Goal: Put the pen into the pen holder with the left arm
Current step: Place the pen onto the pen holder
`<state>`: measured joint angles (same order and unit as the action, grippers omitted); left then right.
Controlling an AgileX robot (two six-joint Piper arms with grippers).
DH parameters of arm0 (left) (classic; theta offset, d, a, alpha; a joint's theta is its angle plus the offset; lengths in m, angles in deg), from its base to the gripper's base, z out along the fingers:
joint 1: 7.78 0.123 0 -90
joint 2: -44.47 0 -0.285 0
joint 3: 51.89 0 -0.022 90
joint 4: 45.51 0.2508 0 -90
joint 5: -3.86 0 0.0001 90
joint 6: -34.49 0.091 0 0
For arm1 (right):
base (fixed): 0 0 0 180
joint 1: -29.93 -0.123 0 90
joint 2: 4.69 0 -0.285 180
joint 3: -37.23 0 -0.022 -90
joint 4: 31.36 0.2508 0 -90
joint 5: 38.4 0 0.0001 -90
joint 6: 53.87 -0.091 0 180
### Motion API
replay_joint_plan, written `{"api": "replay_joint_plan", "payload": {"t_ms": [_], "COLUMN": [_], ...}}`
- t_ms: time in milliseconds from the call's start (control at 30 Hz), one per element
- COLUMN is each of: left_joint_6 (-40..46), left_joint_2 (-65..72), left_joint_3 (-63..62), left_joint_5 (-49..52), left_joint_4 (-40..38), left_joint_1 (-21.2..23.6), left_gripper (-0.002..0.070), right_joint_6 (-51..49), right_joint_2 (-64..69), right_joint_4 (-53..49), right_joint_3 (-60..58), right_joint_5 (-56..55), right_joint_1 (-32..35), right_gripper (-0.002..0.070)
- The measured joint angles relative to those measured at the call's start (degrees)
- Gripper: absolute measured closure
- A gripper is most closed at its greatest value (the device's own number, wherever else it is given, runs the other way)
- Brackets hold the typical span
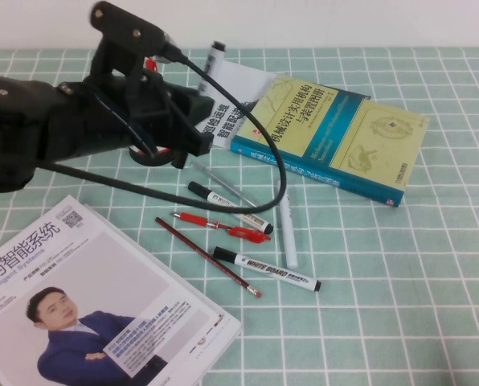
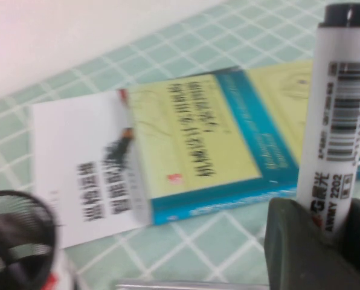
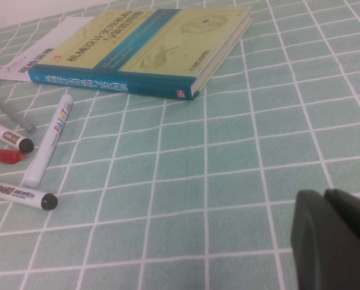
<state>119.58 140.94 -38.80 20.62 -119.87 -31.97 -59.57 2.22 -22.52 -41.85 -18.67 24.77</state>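
My left gripper (image 1: 201,112) hangs above the table's back left and is shut on the pen (image 1: 214,58), which sticks up out of the fingers. In the left wrist view the pen (image 2: 338,115) has a white barrel with dark print and a black end, clamped between the fingers (image 2: 301,248). The black mesh pen holder (image 2: 17,238) is at that view's lower edge; in the high view only its rim (image 1: 153,157) shows under the arm. My right gripper (image 3: 334,238) is shut and empty, low over the bare cloth.
A yellow and blue book (image 1: 328,137) lies at the back on a white leaflet (image 1: 238,84). The WHITE BOARD marker (image 1: 268,269), a red pen (image 1: 223,227), a white marker (image 1: 286,229), a pencil (image 1: 207,257) and another marker (image 1: 227,207) lie mid-table. A magazine (image 1: 87,305) is at the front left.
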Motion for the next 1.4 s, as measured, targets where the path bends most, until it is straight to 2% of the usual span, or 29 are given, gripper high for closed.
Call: {"api": "replay_joint_plan", "payload": {"t_ms": [300,500,567,667,833,900,1000,1133,1400], "left_joint_6": [-0.5,-12.2,-19.0,-34.5,-72.0,-84.5,-95.3,-97.3,-94.7], "left_joint_2": [1.1,1.1,1.1,1.1,1.1,1.1,1.1,1.9,7.6], "left_joint_3": [0.0,0.0,0.0,0.0,0.7,1.5,3.2,5.0,5.1], "left_joint_5": [5.5,-1.6,-4.1,-6.8,-12.0,-15.6,-24.0,-35.0,-52.1], "left_joint_4": [0.8,10.4,16.8,32.3,66.6,77.9,86.7,89.6,88.5], "left_joint_1": [-0.1,-3.8,-4.8,-5.7,-5.6,-5.0,-3.3,-1.0,3.2], "left_gripper": [0.0567,0.0567,0.0567,0.0567,0.0567,0.0567,0.0567,0.0567,0.0567], "right_joint_6": [0.0,0.0,0.0,0.0,0.0,0.0,0.0,0.0,0.0], "right_joint_2": [0.0,0.0,0.0,0.0,0.0,0.0,0.0,0.0,0.0], "right_joint_4": [0.0,0.0,0.0,0.0,0.0,0.0,0.0,0.0,0.0], "right_joint_3": [0.0,0.0,0.0,0.0,0.0,0.0,0.0,0.0,0.0], "right_joint_5": [0.0,0.0,0.0,0.0,0.0,0.0,0.0,0.0,0.0], "right_joint_1": [0.0,0.0,0.0,0.0,0.0,0.0,0.0,0.0,0.0], "right_gripper": [0.0696,0.0696,0.0696,0.0696,0.0696,0.0696,0.0696,0.0696,0.0696]}}
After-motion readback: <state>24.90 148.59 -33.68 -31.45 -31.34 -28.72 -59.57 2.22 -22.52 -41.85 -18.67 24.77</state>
